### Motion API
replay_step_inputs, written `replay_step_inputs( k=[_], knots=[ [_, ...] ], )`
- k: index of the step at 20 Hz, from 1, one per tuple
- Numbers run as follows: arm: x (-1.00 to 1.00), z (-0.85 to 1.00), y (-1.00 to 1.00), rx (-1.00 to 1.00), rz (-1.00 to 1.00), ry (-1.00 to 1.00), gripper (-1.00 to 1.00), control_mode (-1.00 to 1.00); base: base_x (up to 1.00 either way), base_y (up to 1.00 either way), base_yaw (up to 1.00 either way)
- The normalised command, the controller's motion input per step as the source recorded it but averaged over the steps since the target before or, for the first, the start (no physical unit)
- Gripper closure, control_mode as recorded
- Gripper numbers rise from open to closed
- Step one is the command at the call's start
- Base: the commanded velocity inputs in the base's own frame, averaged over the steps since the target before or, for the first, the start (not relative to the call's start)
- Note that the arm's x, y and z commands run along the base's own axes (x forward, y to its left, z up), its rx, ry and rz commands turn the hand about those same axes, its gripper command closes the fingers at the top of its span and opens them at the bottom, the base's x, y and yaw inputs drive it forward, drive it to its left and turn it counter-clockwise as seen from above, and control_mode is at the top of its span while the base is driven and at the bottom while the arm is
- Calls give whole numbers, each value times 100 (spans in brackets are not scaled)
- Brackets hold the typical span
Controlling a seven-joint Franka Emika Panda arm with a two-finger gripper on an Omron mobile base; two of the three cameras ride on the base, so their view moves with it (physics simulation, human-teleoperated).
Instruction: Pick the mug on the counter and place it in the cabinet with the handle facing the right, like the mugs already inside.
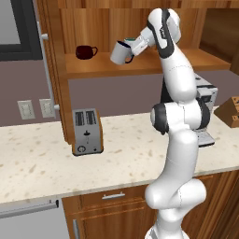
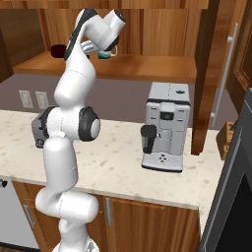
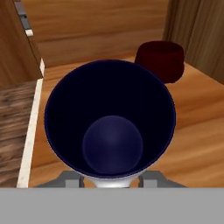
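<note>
The white mug (image 1: 120, 53) with navy rim hangs tilted in the air in front of the cabinet's shelf (image 1: 105, 68), its mouth turned toward the hand. My gripper's fingers are apart at its side. A dark handle (image 1: 130, 59) shows at the mug's lower right side. In the hand view the navy interior (image 3: 111, 127) lies between my fingertips (image 3: 65, 177), above the shelf board (image 3: 197, 131). The squat maroon mug (image 1: 85, 51) (image 3: 159, 61) stands on the shelf just beyond and to the left. The teal-rimmed mug is partly hidden behind the white mug and my hand.
A steel toaster (image 1: 87, 131) stands on the speckled counter (image 1: 37, 163) below the shelf. A coffee machine (image 2: 165, 125) sits to the right and a knife block (image 1: 231, 112) farther right. The open cabinet door (image 2: 209, 74) hangs beside the machine.
</note>
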Motion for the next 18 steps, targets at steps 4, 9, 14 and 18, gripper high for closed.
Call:
replay_step_inputs(
  k=[4,9,14,18],
  knots=[
    [13,-8,27,0,-6,-2,100,-100,0,0,0],
    [12,-7,22,0,-4,-2,-100,-100,0,0,0],
    [7,-2,7,0,0,-1,-100,-100,0,0,0],
    [9,0,0,0,0,0,-100,-100,0,0,0]
  ],
)
